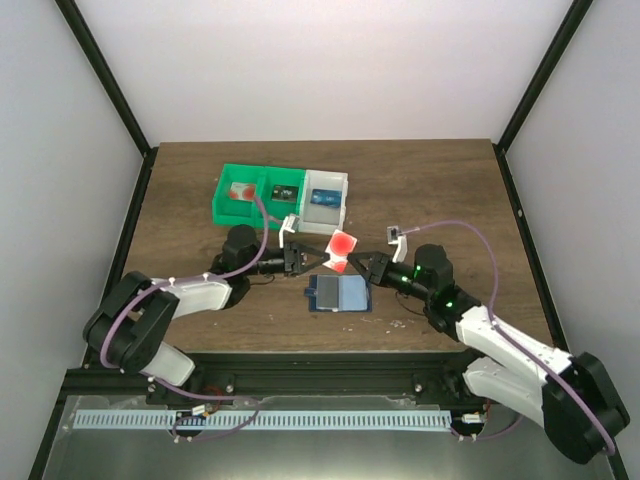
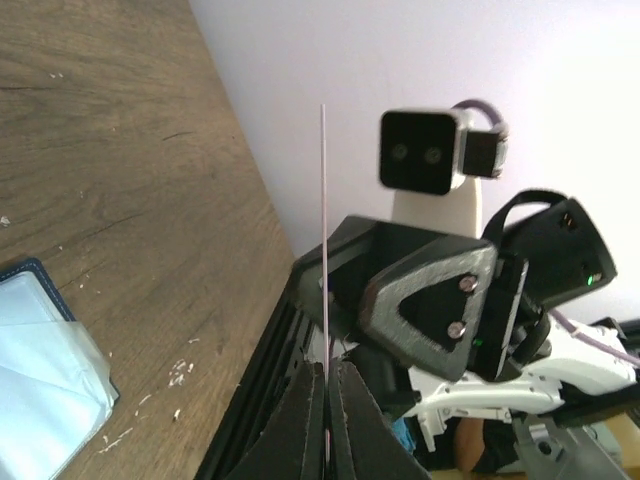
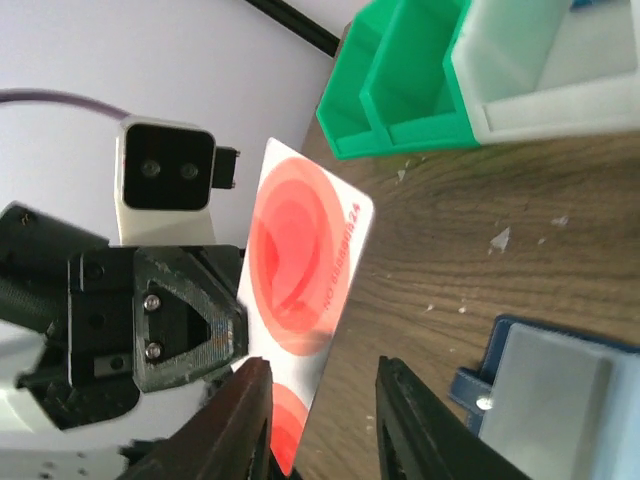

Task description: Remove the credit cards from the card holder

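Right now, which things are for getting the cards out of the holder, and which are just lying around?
For the job:
the credit card pinched in the left fingers
the card holder
a red-spotted card already in the green bin

Just lying about:
the white bin with a blue card
a dark card in the green bin's right part
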Motion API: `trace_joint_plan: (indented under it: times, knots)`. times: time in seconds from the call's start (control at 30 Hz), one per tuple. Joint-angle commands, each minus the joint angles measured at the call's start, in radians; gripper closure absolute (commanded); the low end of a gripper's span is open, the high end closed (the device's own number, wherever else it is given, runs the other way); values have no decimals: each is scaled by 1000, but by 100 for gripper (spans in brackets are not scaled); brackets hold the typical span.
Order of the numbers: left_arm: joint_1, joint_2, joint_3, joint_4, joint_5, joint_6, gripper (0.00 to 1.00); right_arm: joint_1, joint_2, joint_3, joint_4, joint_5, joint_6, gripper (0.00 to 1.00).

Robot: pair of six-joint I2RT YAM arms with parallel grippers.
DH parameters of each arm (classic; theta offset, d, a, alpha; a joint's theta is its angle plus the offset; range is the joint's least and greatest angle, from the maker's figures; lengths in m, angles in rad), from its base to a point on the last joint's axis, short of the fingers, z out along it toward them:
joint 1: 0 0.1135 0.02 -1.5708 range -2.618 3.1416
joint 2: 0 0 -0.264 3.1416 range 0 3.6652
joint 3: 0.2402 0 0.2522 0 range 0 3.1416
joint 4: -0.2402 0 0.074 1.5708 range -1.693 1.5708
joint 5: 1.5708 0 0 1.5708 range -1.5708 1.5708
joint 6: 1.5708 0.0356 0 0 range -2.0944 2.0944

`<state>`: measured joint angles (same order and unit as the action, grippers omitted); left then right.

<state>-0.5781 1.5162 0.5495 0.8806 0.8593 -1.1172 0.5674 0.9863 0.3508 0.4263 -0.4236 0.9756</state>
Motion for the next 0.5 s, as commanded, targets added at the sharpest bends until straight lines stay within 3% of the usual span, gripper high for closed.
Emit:
trace_joint_plan:
  times: [0.0, 0.13, 0.3, 0.47]
  knots:
    - [33, -66, -22, -41, 137, 95, 100, -6, -110, 126, -360, 15, -304, 67]
    - [34, -125, -3, -293, 188, 265, 100, -8, -165, 215, -528, 22, -438, 63]
    - [34, -196, 71, -620, 195, 472, 100, -9, -100, 386, -729, 28, -571, 62]
    - [34, -228, 115, -764, 242, 576, 100, -9, -24, 510, -828, -71, -672, 59]
